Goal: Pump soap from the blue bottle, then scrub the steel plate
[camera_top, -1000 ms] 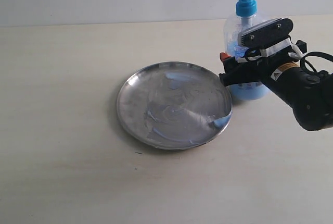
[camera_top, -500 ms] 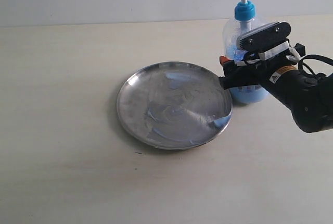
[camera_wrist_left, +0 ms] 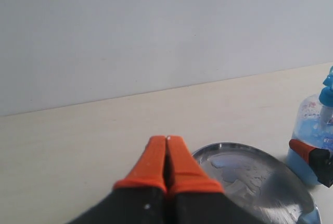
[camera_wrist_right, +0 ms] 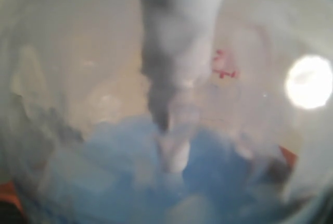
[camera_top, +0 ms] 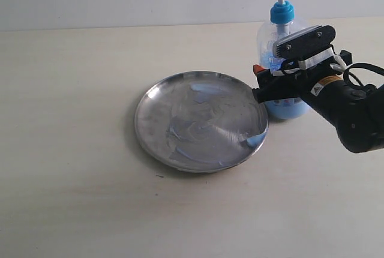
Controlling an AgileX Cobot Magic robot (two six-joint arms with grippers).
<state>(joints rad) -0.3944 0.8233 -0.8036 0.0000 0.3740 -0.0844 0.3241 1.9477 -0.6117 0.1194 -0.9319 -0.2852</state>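
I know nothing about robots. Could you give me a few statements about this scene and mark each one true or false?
1. The plate is streaked with bluish soap. True.
2. The bottle lies on its side. False: it stands upright beside the plate.
3. The left end effector is shut and holds nothing. True.
4. The right end effector hovers over the middle of the plate. False: it is at the bottle's body, next to the plate's rim.
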